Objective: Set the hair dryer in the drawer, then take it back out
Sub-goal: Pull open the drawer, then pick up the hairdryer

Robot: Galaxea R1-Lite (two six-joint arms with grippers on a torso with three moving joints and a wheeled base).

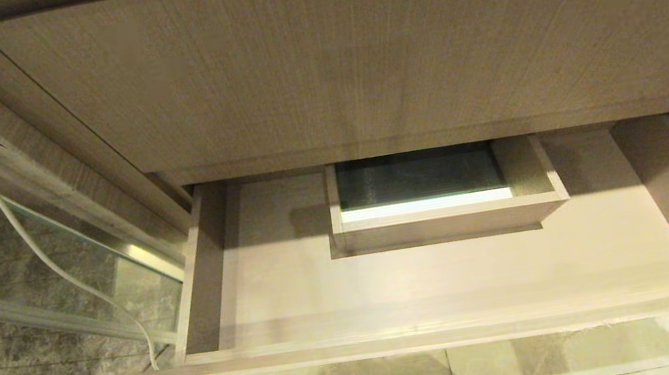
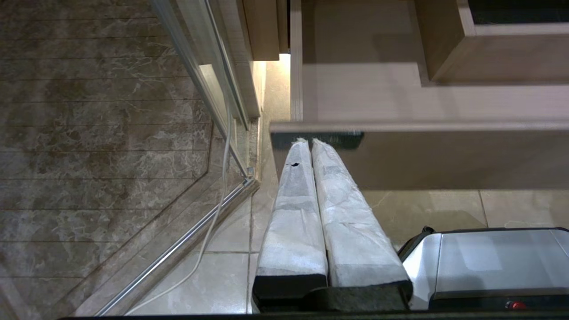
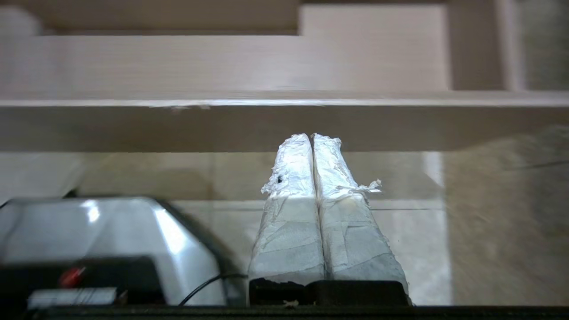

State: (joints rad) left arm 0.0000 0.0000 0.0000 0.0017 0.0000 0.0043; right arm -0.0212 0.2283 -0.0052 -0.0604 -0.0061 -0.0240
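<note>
I see no dryer in any view, the drawer standing open and bare mid-frame, both grippers pressed together on nothing below its front; I'd expect a light, slick plastic body, best pinched at the handle.

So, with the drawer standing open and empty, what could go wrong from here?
1. The drawer juts out over the floor, and both shut pincers, left and right, sit just below its front edge; an arm rising could hit it.
2. The hair dryer is in no view, so finding it may fail.
3. The cord hanging left could snag.
</note>
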